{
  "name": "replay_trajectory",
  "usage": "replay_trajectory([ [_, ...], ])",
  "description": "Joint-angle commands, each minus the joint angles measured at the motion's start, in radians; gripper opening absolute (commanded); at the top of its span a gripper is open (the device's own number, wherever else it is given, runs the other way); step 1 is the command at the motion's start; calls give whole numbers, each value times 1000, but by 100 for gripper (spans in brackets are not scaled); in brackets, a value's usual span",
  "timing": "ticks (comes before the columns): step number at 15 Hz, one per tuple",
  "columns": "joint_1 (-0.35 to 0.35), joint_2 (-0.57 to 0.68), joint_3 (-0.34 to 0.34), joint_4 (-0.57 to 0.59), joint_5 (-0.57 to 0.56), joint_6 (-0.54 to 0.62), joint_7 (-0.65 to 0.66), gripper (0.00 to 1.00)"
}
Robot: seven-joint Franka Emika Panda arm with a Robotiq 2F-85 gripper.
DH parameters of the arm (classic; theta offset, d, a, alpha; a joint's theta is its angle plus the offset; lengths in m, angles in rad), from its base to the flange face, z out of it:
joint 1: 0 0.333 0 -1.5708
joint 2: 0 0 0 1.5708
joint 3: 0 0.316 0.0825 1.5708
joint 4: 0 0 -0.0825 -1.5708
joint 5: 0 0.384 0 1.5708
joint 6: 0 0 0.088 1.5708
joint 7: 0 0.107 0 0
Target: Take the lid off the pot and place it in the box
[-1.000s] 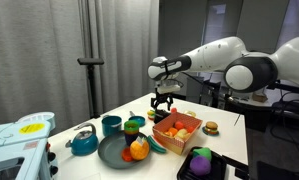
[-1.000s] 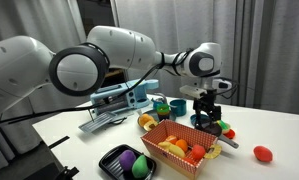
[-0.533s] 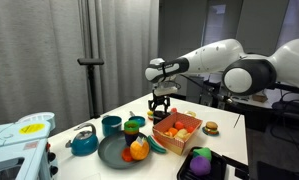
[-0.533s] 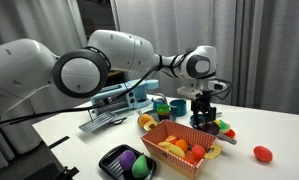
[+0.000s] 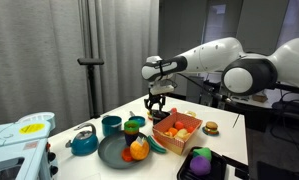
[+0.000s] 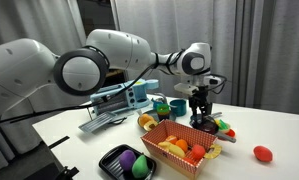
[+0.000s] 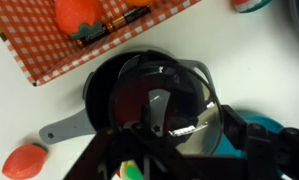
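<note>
blue unit point(image 5: 19, 135): far left. Boxy pale-blue plastic with a yellow label on top. It overhangs the near left corner of the bench point(image 5: 231, 143).
kettle point(image 5: 84, 142): teal and rounded, with a hoop handle. It stands just right of the blue unit.
cup point(image 5: 111, 125): a teal cylinder, farther back than the kettle.
plate point(image 5: 109, 153): dark, round and shallow. It carries orange and green toy food and sits near the front edge.
blue bowl point(image 5: 136, 124): small and glossy, between the cup and the pot.
pot point(image 6: 202, 123): black and round, with a flat grey handle point(image 7: 64, 128) sticking out. It sits at the far-left side of the box; the wrist view shows only a thin strip of white bench between them.
lid point(image 7: 184, 90): clear glass disc with a metal rim and a centre knob point(image 7: 157, 105). It is at the pot, directly below the pincer, and outside the box. The wrist view is blurred, so I cannot tell whether it is seated or lifted.
pincer point(image 5: 157, 108): vertical, tips down over the lid in both exterior views. I cannot tell whether the tips are apart or clamped on the knob, because they show only as dark smears at the bottom of the wrist view.
box point(image 5: 179, 140): a shallow rectangle with orange-red walls and a red-and-white check liner point(image 7: 49, 45). Toy food already lies in it.
burger toy point(image 5: 211, 127): small, right of the box and apart from it.
black box point(image 5: 218, 166): near right, matte, with a purple item in it. It is close to the bench's right edge.
open room: bare white bench around the burger toy and along the far right edge. The left half is crowded.
</note>
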Motion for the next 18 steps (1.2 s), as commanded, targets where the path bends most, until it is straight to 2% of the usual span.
replay_trajectory([
  [1, 2, -5, 4, 23, -1, 13, -20, 45],
  [4, 11, -41, 2, 2, -5, 17, -37, 45],
  [10, 43, -170, 0, -94, -6, -70, -16, 45],
  [13, 74, -237, -16, -198, -26, -83, 15, 45],
  [18, 121, -349, -28, -433, -78, -37, 11, 45],
])
